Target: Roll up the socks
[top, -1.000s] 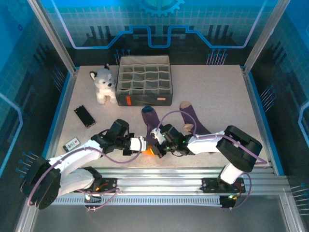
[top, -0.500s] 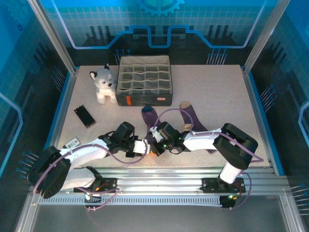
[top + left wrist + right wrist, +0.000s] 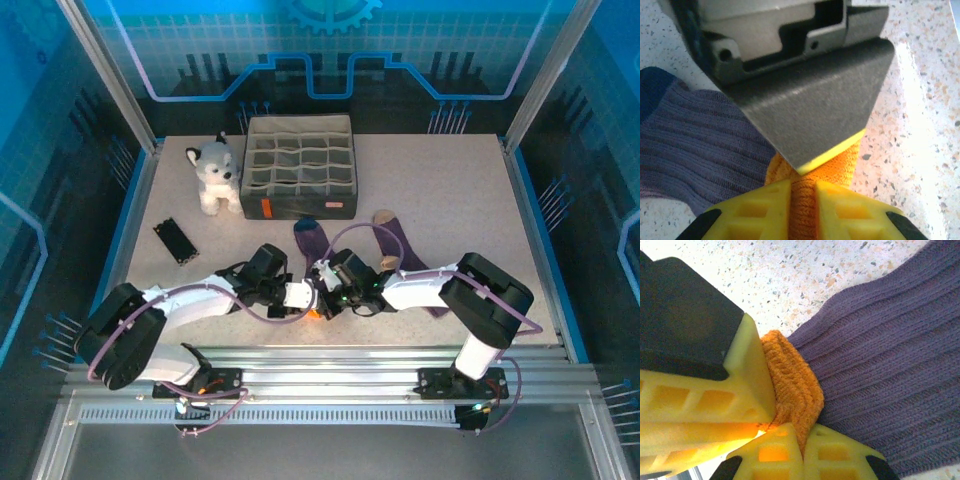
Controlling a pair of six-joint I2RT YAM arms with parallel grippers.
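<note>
Likely step 1: start of roll. Navy-toed sock (image 3: 311, 248) lower centre, top view. Left gripper (image 3: 803, 197) still part open at orange cuff, right gripper (image 3: 802, 452) clamped on it. Next: turn cuff toward toe, grippers together.

The navy-toed sock (image 3: 310, 246) is ribbed purple with an orange cuff (image 3: 792, 385); the tan-toed sock (image 3: 402, 242) is purple too. The tabletop (image 3: 450, 190) is speckled beige.

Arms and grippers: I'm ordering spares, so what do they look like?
Both the left arm and right arm have white links, black joints and looping purple cables. The left gripper and right gripper carry yellow fingers with moulded cut-outs on dark grey backing.
</note>
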